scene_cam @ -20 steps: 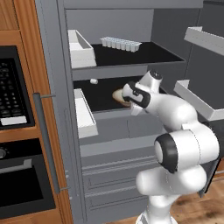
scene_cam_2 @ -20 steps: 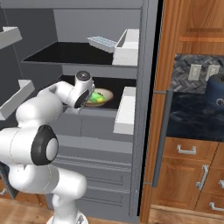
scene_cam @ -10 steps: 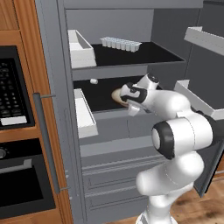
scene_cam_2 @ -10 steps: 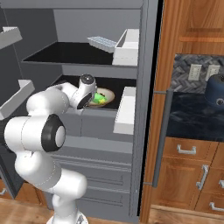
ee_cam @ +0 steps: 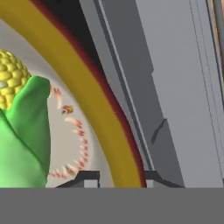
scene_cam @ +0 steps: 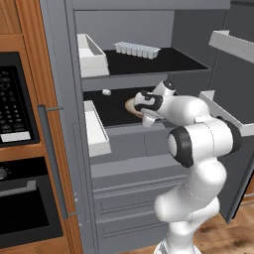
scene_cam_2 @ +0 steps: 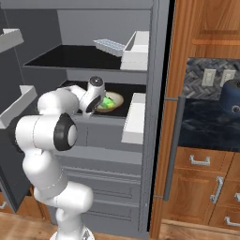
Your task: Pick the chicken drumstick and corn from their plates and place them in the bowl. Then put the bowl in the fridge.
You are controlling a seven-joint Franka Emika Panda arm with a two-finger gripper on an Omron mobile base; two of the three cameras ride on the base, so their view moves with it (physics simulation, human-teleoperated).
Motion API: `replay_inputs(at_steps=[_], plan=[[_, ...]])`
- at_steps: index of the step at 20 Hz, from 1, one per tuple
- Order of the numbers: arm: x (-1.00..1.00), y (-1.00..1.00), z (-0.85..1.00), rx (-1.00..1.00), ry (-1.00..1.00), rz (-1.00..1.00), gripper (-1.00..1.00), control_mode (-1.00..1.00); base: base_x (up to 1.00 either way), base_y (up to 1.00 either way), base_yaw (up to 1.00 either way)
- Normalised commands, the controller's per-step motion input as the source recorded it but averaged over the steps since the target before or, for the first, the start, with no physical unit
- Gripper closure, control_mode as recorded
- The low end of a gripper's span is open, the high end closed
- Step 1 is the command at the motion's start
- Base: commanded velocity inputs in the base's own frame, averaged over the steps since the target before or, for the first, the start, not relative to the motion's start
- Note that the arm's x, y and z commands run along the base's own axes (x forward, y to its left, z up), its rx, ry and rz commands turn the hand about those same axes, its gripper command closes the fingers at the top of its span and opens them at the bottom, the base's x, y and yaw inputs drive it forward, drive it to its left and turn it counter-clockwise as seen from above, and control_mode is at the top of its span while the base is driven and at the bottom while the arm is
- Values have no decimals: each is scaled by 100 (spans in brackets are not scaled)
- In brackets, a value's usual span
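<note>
The bowl (scene_cam_2: 114, 100), beige with a tan rim, rests on the middle shelf of the open grey fridge (scene_cam: 124, 144). Green-husked corn (scene_cam_2: 108, 102) lies inside it. My gripper (scene_cam_2: 97, 107) reaches into the fridge at the bowl's near edge. In the hand view the bowl's rim (ee_cam: 87, 96) runs down between the two tips of the gripper (ee_cam: 118, 177), which is shut on it. The corn (ee_cam: 22, 131) shows yellow kernels above its husk there. From the left base view my gripper (scene_cam: 141, 110) covers most of the bowl (scene_cam: 132, 105). The chicken drumstick is hidden and the plates are out of view.
White bins (scene_cam: 92, 54) and an ice tray (scene_cam: 136, 48) stand on the upper shelf. Another white bin (scene_cam: 95, 126) sits left of the bowl. Door racks (scene_cam: 228, 42) jut out on the right. A black oven (scene_cam: 15, 99) is to the left, a blue pot (scene_cam_2: 232, 96) on the counter.
The hand has stayed at the bowl's rim on the shelf. The arm's elbow has folded in closer behind it. The bowl has shifted a little.
</note>
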Motion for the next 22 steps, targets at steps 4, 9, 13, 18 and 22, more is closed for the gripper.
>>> replay_inputs(at_steps=[4,9,13,18,22], plan=[[41,-4,-16,1,10,0,100,-100,0,0,0],[37,-2,-17,4,1,0,100,-100,0,0,0],[23,-2,-22,5,0,0,100,-100,0,0,0],[23,-1,-19,3,0,0,100,-100,0,0,0],[23,0,-11,2,0,0,100,-100,0,0,0]])
